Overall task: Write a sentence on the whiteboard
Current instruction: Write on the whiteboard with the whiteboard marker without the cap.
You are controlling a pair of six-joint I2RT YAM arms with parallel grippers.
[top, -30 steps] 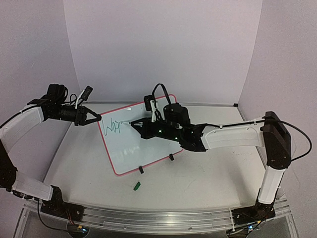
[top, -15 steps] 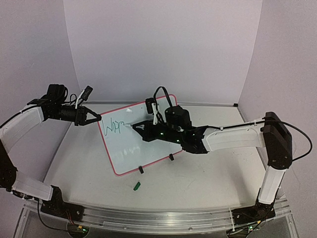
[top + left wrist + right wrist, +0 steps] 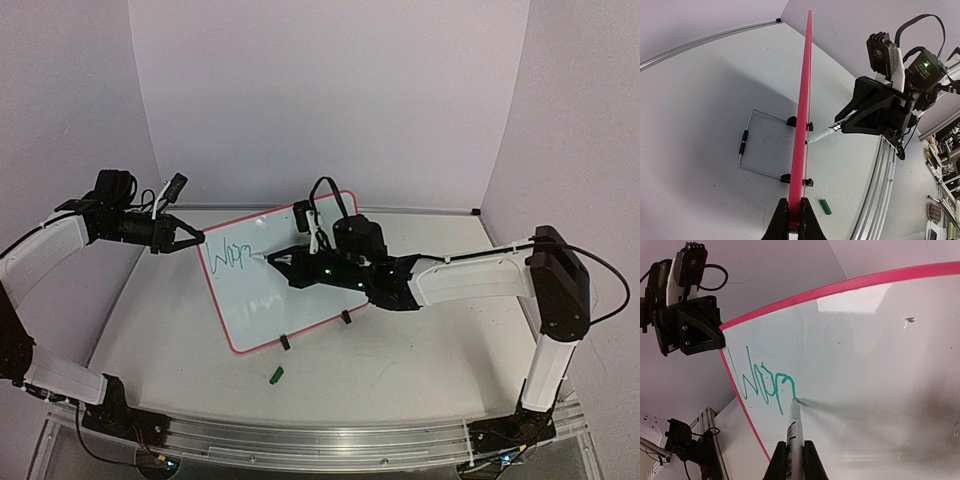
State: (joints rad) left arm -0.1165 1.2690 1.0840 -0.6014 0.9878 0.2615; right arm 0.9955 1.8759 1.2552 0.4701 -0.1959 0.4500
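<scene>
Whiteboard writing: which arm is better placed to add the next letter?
Right. The right gripper holds the marker, tip on the whiteboard beside the green script; the left gripper clamps the frame.

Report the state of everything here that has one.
whiteboard: propped upright, edge clamped.
sentence: barely begun, first letters only.
marker: uncapped, tip on whiteboard.
cap: off, lying on table.
left gripper: jaws shut on whiteboard.
right gripper: jaws shut on marker.

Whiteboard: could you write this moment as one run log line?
left hand: shut on whiteboard edge | right hand: shut on marker | marker tip: on board, at end of green writing
</scene>
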